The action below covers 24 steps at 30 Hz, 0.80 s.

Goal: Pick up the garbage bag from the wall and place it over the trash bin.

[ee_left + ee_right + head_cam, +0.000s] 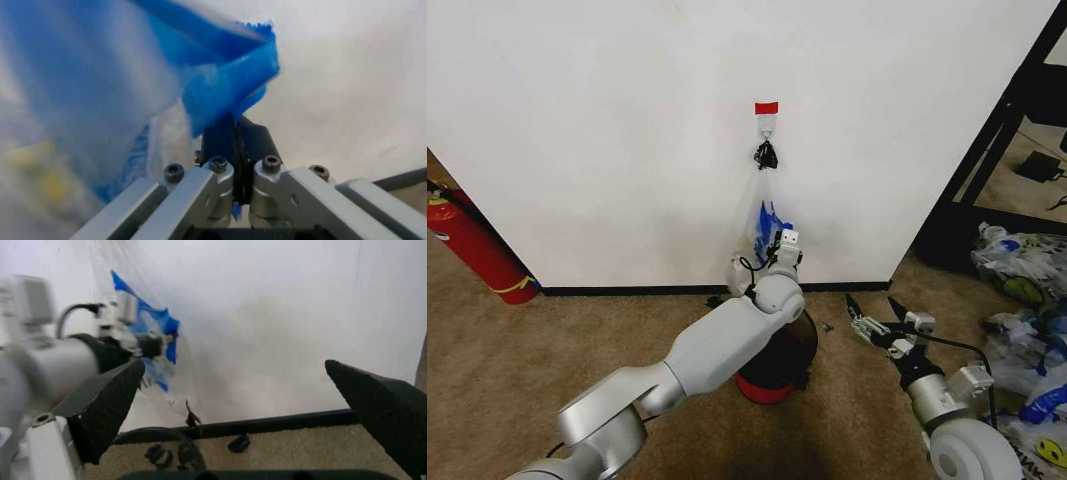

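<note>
The garbage bag point(761, 210) hangs on the wall point(607, 120) from a small hook point(767, 129) under a red tape strip point(767, 107); it is thin, translucent and white, with blue print. My left gripper point(779, 228) is stretched out to it, and in the left wrist view this gripper point(235, 127) is shut on a fold of the blue plastic point(230, 75). The trash bin point(799, 345), black with a red base, stands on the carpet below the bag, partly hidden by my left arm. My right gripper point(874, 306) hovers open to the right of the bin, its fingers point(107, 405) wide apart.
A red fire extinguisher point(472, 248) leans at the far left by the black baseboard point(627, 291). Heaped smiley bags point(1025, 275) lie on the right, beside a black frame point(1002, 130). Brown carpet point(547, 340) lies open in front of the wall.
</note>
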Motion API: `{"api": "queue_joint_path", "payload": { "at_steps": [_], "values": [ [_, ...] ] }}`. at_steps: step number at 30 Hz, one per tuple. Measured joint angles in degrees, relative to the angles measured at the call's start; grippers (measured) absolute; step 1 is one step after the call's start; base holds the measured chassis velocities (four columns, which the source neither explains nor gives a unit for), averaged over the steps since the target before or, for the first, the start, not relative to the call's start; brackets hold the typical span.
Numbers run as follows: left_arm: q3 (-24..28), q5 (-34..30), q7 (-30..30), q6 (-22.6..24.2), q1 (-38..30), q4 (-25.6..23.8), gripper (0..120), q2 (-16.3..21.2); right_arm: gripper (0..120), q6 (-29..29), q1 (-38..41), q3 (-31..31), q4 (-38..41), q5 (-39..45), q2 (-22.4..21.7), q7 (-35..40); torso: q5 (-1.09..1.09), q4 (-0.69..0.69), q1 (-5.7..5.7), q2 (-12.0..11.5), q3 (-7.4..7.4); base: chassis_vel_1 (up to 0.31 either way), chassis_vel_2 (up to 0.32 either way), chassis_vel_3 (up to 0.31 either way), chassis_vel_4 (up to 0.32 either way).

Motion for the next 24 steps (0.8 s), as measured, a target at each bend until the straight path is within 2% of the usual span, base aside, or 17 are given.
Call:
{"api": "queue_joint_path", "payload": {
  "at_steps": [1, 5, 6, 7, 10, 12, 17, 18, 19, 20, 22, 23, 24],
  "values": [
    [-0.49, -0.58, 0.02, -0.37, 0.61, -1.85, 0, 0.82, 100, -0.02, 0.11, -0.11, 0.01, 0.28, 0.03, 0.05, 0.00, 0.00, 0.00, 0.01, 0.00, 0.000, 0.000, 0.000, 0.000],
    [-4.36, -6.23, 1.88, -3.25, 5.14, -15.28, 0, 7.20, 100, -0.05, 0.52, -0.90, 0.17, 0.46, 0.01, 0.17, -0.01, -0.01, 0.00, 0.01, -0.01, 0.000, 0.000, 0.000, 0.000],
    [-5.33, -7.19, 2.70, -3.94, 6.15, -17.68, 0, 8.58, 100, -0.05, 0.65, -1.10, 0.26, 0.42, -0.11, 0.16, -0.01, -0.01, 0.00, 0.01, -0.01, 0.000, 0.000, 0.000, 0.000],
    [-5.33, -7.19, 2.70, -3.94, 6.15, -17.68, 0, 8.58, 100, -0.05, 0.65, -1.10, 0.26, 0.42, -0.11, 0.16, -0.01, -0.01, 0.00, 0.01, -0.01, 0.000, 0.000, 0.000, 0.000],
    [-9.71, -9.58, 6.17, -6.38, 10.53, -26.28, 0, 13.46, 100, -0.13, 1.85, -1.95, 0.48, -0.21, -1.01, 0.03, -0.01, 0.03, -0.01, 0.01, -0.01, 0.000, 0.000, 0.000, 0.000],
    [-11.16, -10.11, 7.19, -7.31, 12.40, -29.39, 0, 15.39, 100, -0.07, 2.82, -2.37, 0.50, -1.25, -1.88, 0.10, 0.00, 0.03, -0.01, 0.01, -0.01, 0.000, 0.000, 0.000, 0.000],
    [-13.04, -10.64, 8.37, -8.24, 14.71, -32.86, 0, 17.18, 100, 0.32, 5.39, -3.37, 0.60, -4.72, -5.07, 1.15, 0.00, -0.04, -0.01, 0.01, -0.01, 0.000, 0.000, 0.000, 0.000],
    [-14.34, -10.68, 9.03, -8.63, 16.16, -34.41, 0, 18.15, 100, 0.28, 8.25, -4.48, 0.38, -7.88, -8.73, 1.64, 0.02, -0.02, -0.01, 0.01, -0.01, 0.000, 0.000, 0.000, 0.000],
    [-14.61, -10.68, 9.19, -8.73, 16.51, -34.73, 0, 18.35, 100, 0.25, 9.34, -4.89, 0.18, -8.96, -10.23, 1.67, 0.02, -0.01, -0.01, 0.01, -0.01, 0.000, 0.000, 0.000, 0.000],
    [-15.03, -10.68, 9.61, -9.04, 17.14, -35.20, 0, 18.62, 100, 0.17, 11.53, -5.64, -0.22, -10.44, -13.44, 1.69, 0.01, 0.05, -0.01, 0.00, -0.01, 0.000, 0.000, 0.000, 0.000],
    [-14.73, -10.67, 10.26, -9.40, 17.19, -35.28, 0, 18.40, 100, 0.02, 14.58, -6.64, -0.68, -10.74, -18.41, 1.68, 0.01, 0.06, 0.00, 0.01, 0.00, 0.000, 0.000, 0.000, 0.000],
    [-14.73, -10.67, 10.26, -9.40, 17.19, -35.28, 0, 18.40, 100, 0.02, 14.58, -6.64, -0.68, -10.74, -18.41, 1.68, 0.01, 0.06, 0.00, 0.01, 0.00, 0.000, 0.000, 0.000, 0.000],
    [-14.22, -10.67, 10.56, -9.58, 16.89, -35.17, 0, 18.07, 100, 0.05, 15.73, -6.92, -1.05, -10.66, -20.47, 1.59, 0.00, 0.05, -0.01, 0.01, 0.00, 0.000, 0.000, 0.000, 0.000]
  ]
}}
